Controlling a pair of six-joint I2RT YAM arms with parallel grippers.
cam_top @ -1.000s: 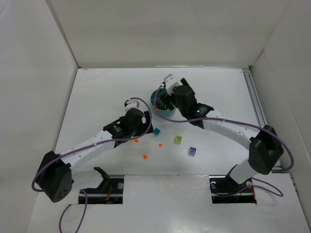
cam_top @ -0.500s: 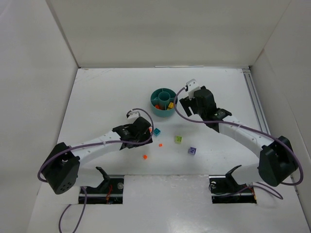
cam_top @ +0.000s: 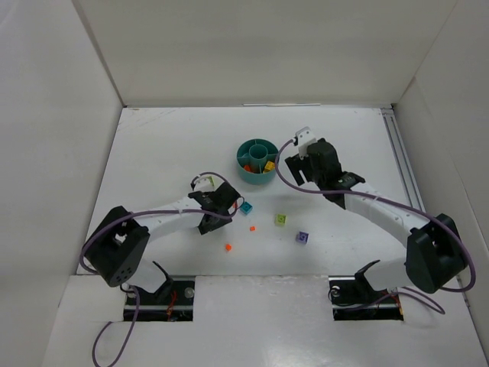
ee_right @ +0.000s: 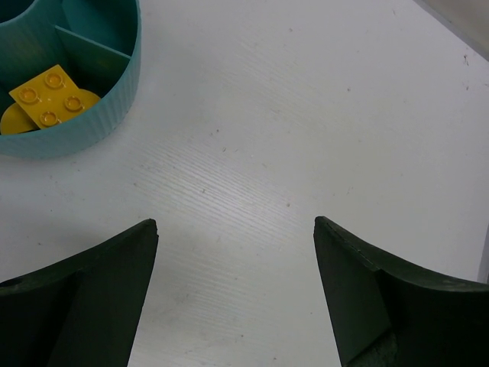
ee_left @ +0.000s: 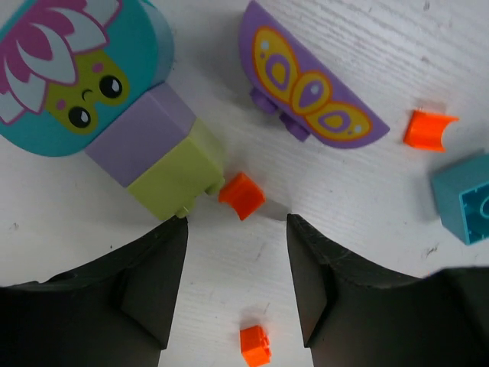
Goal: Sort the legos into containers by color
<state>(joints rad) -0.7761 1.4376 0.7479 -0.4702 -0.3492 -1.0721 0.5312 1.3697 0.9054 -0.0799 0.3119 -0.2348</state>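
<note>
The round teal dish [cam_top: 257, 161] stands at mid-table and holds yellow and orange bricks; its wall [ee_right: 84, 130] and a yellow brick [ee_right: 49, 96] show in the right wrist view. My right gripper [ee_right: 235, 225] is open and empty over bare table just right of the dish [cam_top: 296, 170]. My left gripper [ee_left: 237, 222] is open and low over the table, with one orange brick [ee_left: 254, 345] between its fingers and another [ee_left: 241, 195] just ahead. A teal brick [cam_top: 247, 207], a lime brick [cam_top: 280, 219], a purple brick [cam_top: 302, 238] and two orange bricks [cam_top: 252, 228] lie loose.
The left wrist view shows a purple butterfly piece [ee_left: 309, 95], a teal flower-face piece [ee_left: 76, 69] on lavender and lime blocks [ee_left: 172, 168], a third orange bit [ee_left: 428, 128] and the teal brick [ee_left: 466, 197]. White walls enclose the table.
My right gripper has left the dish and moved to its right side. My left arm has swung toward the near side, its gripper now by the teal brick.
</note>
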